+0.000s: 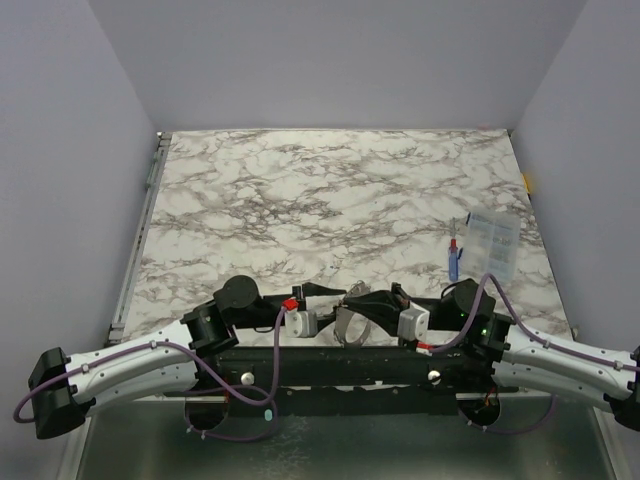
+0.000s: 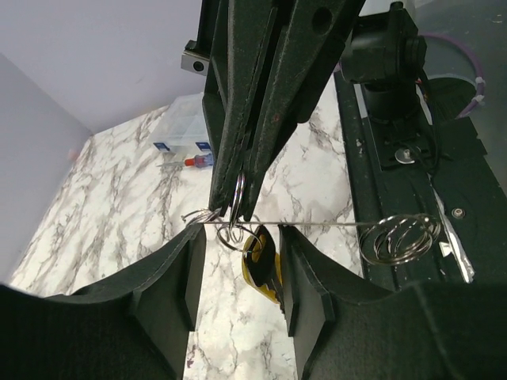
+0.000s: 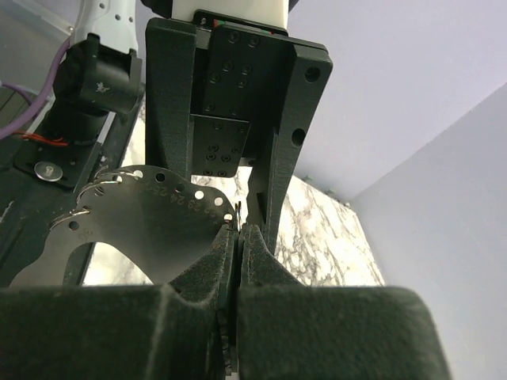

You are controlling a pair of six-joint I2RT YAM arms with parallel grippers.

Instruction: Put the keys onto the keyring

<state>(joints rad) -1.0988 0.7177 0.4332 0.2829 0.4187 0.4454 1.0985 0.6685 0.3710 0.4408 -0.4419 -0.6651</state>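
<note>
In the left wrist view my right gripper (image 2: 234, 207) comes down from above, shut on the keyring (image 2: 234, 231), a thin silvery wire loop. A black and yellow thing lies in the background beyond my left gripper's fingers (image 2: 170, 277). My left gripper (image 2: 242, 241) is open. In the right wrist view my right gripper (image 3: 238, 233) pinches the thin ring (image 3: 237, 215) edge-on. In the top view both grippers meet near the table's front edge, left gripper (image 1: 340, 295) and right gripper (image 1: 372, 300).
A large grey disc with small holes (image 3: 150, 229) hangs beside the right fingers and also shows in the top view (image 1: 350, 322). In the left wrist view the disc is seen edge-on as a straight line, with coiled rings (image 2: 400, 237) through its holes. A clear box (image 1: 492, 243) and a blue-and-red stick (image 1: 453, 262) lie at the right.
</note>
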